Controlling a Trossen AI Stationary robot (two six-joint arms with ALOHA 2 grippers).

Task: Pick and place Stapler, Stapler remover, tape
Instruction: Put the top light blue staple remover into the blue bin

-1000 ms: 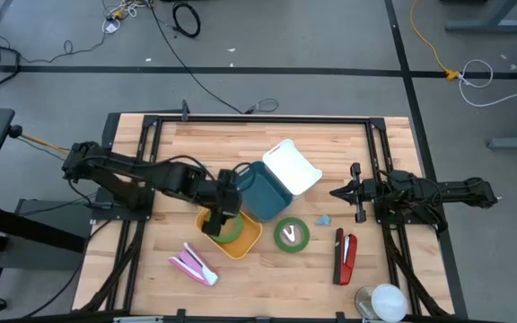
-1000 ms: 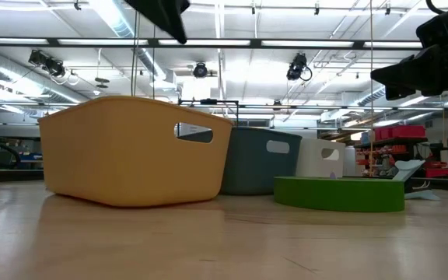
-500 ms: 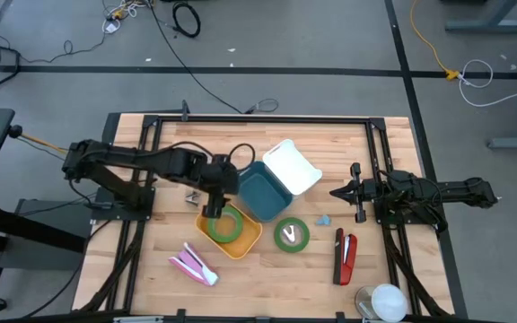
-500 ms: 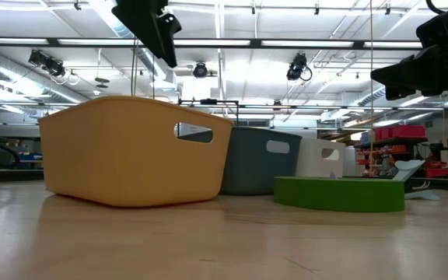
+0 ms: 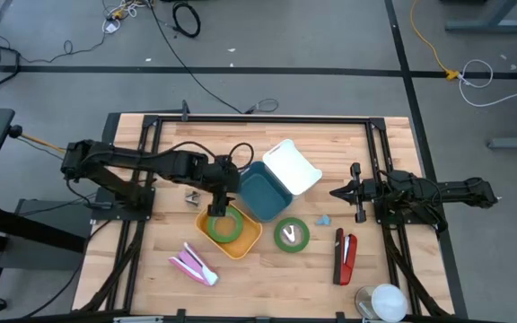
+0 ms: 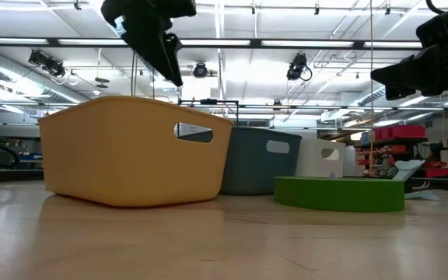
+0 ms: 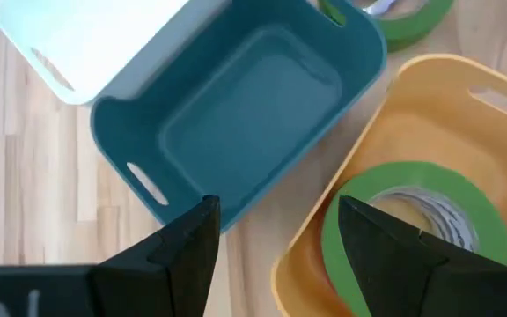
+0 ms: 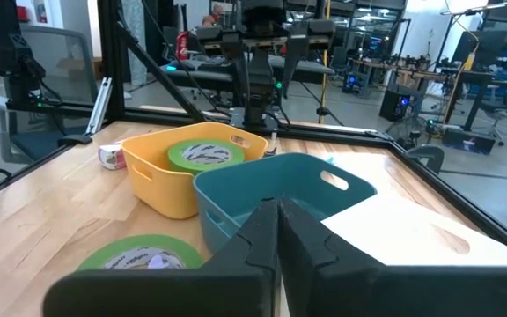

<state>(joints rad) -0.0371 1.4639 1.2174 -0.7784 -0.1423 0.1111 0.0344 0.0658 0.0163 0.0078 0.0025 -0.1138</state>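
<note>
A green tape roll (image 5: 228, 225) lies flat inside the yellow bin (image 5: 246, 244); in the left wrist view the roll (image 7: 429, 176) shows just beyond my fingers. My left gripper (image 5: 219, 208) hangs open and empty over the bin's far rim, pointing steeply down. A second green tape roll (image 5: 292, 235) lies flat on the table. The red stapler (image 5: 344, 256) lies near the right front. A pink tool (image 5: 193, 264) lies at the left front. My right gripper (image 5: 335, 192) waits shut at the table's right.
A teal bin (image 5: 261, 190) and a white bin (image 5: 292, 166) stand side by side behind the yellow one. A small pale blue piece (image 5: 323, 219), a small pale object (image 5: 191, 197) and a white round thing (image 5: 384, 301) at the front right also lie about.
My left gripper has moved from over the tape roll in the yellow bin toward the table's far edge and sunk a little, staying open. The roll stays flat in the bin.
</note>
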